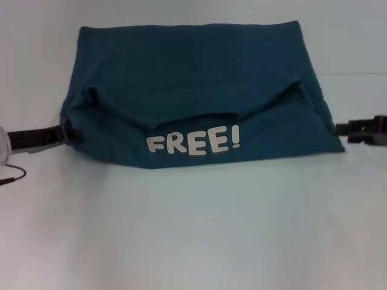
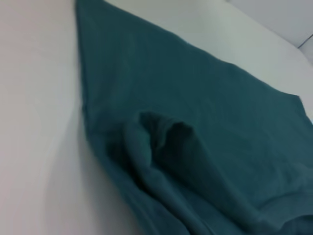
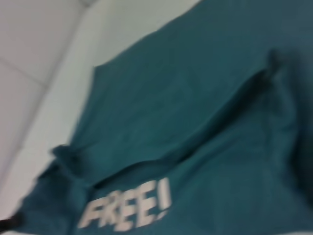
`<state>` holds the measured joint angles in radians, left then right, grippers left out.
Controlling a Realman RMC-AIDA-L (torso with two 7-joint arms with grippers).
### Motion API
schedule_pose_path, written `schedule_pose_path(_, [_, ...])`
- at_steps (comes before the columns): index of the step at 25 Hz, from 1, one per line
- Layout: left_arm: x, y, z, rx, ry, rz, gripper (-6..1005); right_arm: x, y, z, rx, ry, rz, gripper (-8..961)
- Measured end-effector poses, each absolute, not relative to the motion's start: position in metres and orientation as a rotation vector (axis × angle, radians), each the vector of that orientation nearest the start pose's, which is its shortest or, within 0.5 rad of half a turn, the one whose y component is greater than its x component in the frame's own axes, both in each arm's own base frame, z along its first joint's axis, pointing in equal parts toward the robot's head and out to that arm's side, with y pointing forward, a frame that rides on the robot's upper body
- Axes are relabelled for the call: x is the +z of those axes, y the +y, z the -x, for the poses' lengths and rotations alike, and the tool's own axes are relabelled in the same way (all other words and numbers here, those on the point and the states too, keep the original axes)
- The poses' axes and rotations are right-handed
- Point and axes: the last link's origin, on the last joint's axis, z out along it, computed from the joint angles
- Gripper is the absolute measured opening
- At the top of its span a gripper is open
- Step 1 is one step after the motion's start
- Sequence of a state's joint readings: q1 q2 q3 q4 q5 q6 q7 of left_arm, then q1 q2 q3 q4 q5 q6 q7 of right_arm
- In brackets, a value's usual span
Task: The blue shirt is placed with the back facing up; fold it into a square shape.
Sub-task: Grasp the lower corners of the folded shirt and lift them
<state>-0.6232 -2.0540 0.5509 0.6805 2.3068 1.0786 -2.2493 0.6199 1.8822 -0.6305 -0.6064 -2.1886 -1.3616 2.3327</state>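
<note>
Two grippers are in sight, one at each side of a single garment. At the shirt's left edge, the left gripper (image 1: 65, 134) lies low against the white table (image 1: 193, 229), its dark tip touching or buried in the bunched cloth there; whether it is pinching the fabric or merely resting against it cannot be told. On the opposite side, the right gripper (image 1: 347, 128) sits just beside the shirt's right near corner, and its fingers likewise cannot be read as spread or pressed together. Between them, one blue shirt (image 1: 193, 78) lies on the table toward the far half of the surface, partly folded: its near portion is doubled over the rest, forming one sagging fold edge that runs across the middle and dips at the centre. That folded-over flap carries one printed word, "FREE!" (image 1: 193, 144), in pale letters close to the near edge, reading upright toward the robot. From the left wrist view, the cloth shows a rumpled pocket of fabric at the fold, with the flat layer stretching away. From the right wrist view, the same lettering appears near the fold line. One thin dark cable (image 1: 13, 177) curls from the left arm at the far left.
</note>
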Motion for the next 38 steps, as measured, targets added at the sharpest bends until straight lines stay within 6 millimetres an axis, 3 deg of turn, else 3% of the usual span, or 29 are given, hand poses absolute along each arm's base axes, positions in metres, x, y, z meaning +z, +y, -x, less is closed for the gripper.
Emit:
schedule_pose_path(5, [0.036,0.399,0.309,-0.488,-1.564,1.966,30,0.086,0.410,-0.294,0.326,1.603,2.116,595])
schedule_pose_path(13, [0.037,0.402,0.306,-0.494,-1.558,1.973,30,0.060,0.428,-0.278,0.071,1.418,2.190,620])
schedule_pose_path(28, [0.033,0.404,0.300,-0.503,-1.555,1.984,29,0.052,0.430,-0.284,0.042,1.374,2.156,661])
schedule_pose_path(38, [0.031,0.404,0.301,-0.506,-1.562,1.982,29,0.032,0.429,-0.291,-0.002,1.323,2.131,665])
